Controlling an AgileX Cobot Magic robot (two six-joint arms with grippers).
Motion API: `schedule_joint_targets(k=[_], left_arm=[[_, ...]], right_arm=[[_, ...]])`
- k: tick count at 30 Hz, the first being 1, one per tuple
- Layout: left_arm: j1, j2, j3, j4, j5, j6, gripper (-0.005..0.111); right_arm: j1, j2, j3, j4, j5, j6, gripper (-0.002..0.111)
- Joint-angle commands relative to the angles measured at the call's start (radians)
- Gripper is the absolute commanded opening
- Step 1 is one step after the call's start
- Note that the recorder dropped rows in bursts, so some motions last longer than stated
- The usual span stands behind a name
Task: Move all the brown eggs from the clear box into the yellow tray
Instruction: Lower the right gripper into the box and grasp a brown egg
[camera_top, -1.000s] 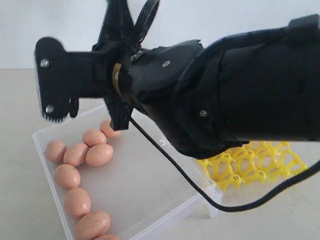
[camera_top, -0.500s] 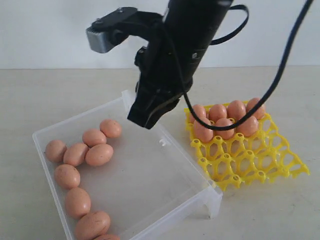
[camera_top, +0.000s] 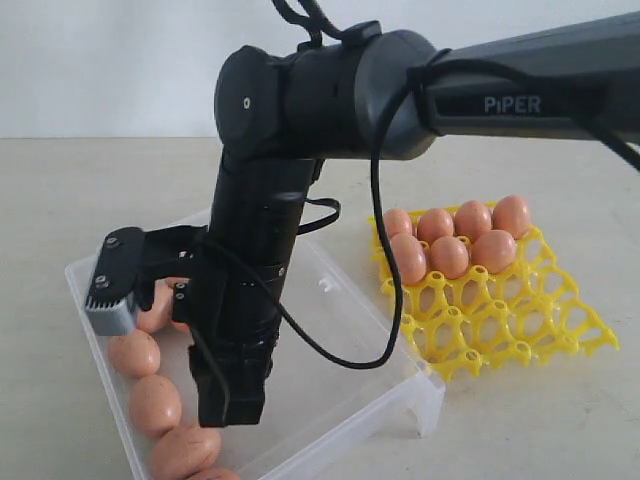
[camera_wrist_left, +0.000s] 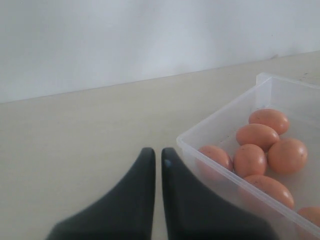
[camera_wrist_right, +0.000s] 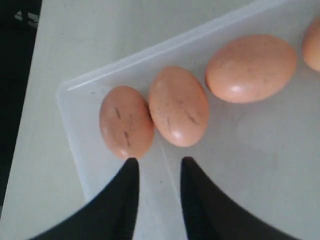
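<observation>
The clear box (camera_top: 345, 310) sits front left with brown eggs (camera_top: 134, 352) along its left side, some hidden behind the arm. My right gripper (camera_top: 226, 415) reaches across and points down into the box. In the right wrist view this gripper (camera_wrist_right: 159, 162) is open and empty, hovering just short of two speckled eggs (camera_wrist_right: 178, 105) near the box rim (camera_wrist_right: 125, 65). The yellow tray (camera_top: 500, 320) at right holds several eggs (camera_top: 449, 256) in its back rows. My left gripper (camera_wrist_left: 157, 152) is shut on nothing, outside the box wall (camera_wrist_left: 220, 120), and is not seen in the exterior view.
The right arm's black cable (camera_top: 340, 360) loops over the box floor. The box's clip tab (camera_top: 325, 285) sticks up on the rim facing the tray. Beige tabletop (camera_top: 560, 420) surrounds the box and tray, with a white wall behind.
The right arm swung away from close in front of the camera, passed over the box's back edge, and has come down into the box's left side, covering several eggs there.
</observation>
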Motion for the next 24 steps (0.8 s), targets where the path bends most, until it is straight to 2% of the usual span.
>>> schedule_joint_targets(k=[1, 3, 9, 15, 24], left_arm=[[-0.003, -0.003, 0.004, -0.007, -0.007, -0.001, 0.004], [-0.003, -0.003, 0.004, -0.007, -0.007, -0.001, 0.004], [-0.003, -0.003, 0.004, -0.007, -0.007, -0.001, 0.004], [-0.003, -0.003, 0.004, -0.007, -0.007, -0.001, 0.004], [-0.003, -0.003, 0.004, -0.007, -0.007, -0.001, 0.004]], right_arm=[[0.046, -0.005, -0.002, 0.006, -0.055, -0.052, 0.049], [0.074, -0.005, -0.002, 0.002, -0.124, -0.052, 0.054], [0.129, 0.028, -0.002, -0.051, -0.267, -0.05, 0.054], [0.129, 0.061, 0.0, -0.117, -0.238, 0.062, 0.054], [0.129, 0.074, 0.0, -0.122, -0.24, 0.065, 0.054]])
